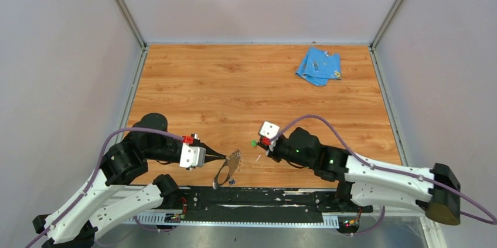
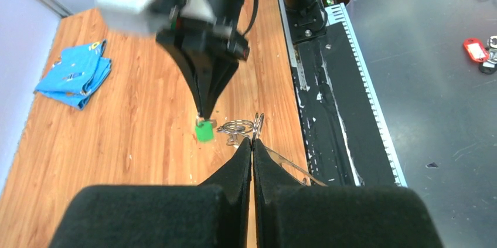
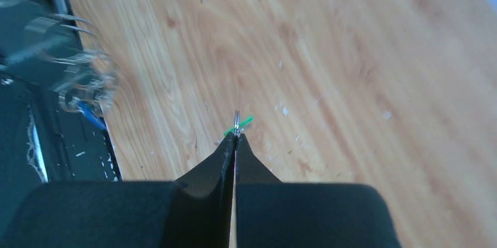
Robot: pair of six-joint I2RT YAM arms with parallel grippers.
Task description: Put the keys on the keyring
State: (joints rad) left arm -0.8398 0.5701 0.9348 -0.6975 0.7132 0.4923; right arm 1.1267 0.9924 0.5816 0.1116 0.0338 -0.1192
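Note:
My left gripper (image 1: 224,157) is shut on the keyring (image 1: 225,170), a thin grey oval band held tilted over the table's near edge. In the left wrist view the band (image 2: 293,169) runs out to the right of the shut fingertips (image 2: 253,141), with small wire rings (image 2: 237,126) just ahead. The blue key (image 1: 232,181) hangs by the ring's lower end. My right gripper (image 1: 258,142) is shut on the green key (image 1: 254,142), a short way right of the ring and apart from it. The green key shows edge-on in the right wrist view (image 3: 243,124), and the ring is blurred at the left (image 3: 76,78).
A light-blue cloth (image 1: 318,66) lies at the back right of the wooden table. A black rail (image 1: 264,195) runs along the near edge under the ring. White walls close in the left, back and right sides. A red tag (image 2: 475,50) lies off the table.

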